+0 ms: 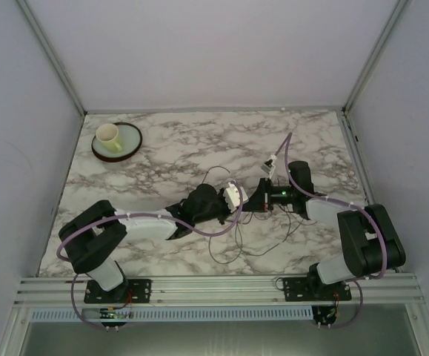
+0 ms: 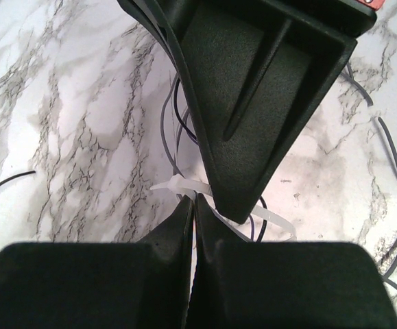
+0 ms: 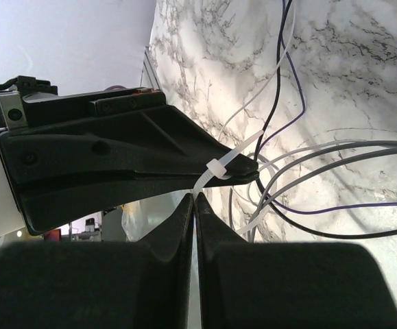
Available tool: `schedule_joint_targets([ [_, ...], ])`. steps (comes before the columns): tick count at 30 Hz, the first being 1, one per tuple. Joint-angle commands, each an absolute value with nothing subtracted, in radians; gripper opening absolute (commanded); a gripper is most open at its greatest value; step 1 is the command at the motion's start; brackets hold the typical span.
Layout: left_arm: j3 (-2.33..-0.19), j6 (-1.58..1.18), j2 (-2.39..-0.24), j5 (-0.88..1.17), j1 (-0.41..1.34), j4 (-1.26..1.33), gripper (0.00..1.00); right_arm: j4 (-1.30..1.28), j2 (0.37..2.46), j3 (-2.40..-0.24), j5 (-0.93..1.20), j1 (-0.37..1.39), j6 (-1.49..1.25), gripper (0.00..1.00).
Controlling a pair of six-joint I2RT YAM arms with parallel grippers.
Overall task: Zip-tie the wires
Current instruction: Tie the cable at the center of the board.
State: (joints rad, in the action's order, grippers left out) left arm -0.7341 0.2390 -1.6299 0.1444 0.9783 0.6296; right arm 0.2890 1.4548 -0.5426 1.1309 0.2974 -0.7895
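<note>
On the marble table [image 1: 162, 148], the wires [image 3: 273, 185] sprawl loose around a white tie [image 3: 215, 168]. The left gripper [image 2: 193, 205] and right gripper [image 3: 194, 199] both pinch shut on the tie. It looks looped around some strands but slack, so cinching remains.

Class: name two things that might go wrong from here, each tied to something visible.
The zip tie is pinched only at the tips of the left gripper and right gripper; a pull may slip it free. Loose loops of the wires sprawl wide and might escape the bundle.
</note>
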Motion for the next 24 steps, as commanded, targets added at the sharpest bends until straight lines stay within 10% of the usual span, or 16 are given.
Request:
schedule_joint_targets([
  [1,-0.738,0.242,-1.616,0.176,0.994,0.662,0.00,0.316,1.453,-0.563,1.087,0.274,-0.791,0.00],
  [24,-0.746,0.191,-1.631,0.161,0.993,0.684,0.00,0.284,1.410,-0.545,1.111,0.266,-0.759,0.21],
])
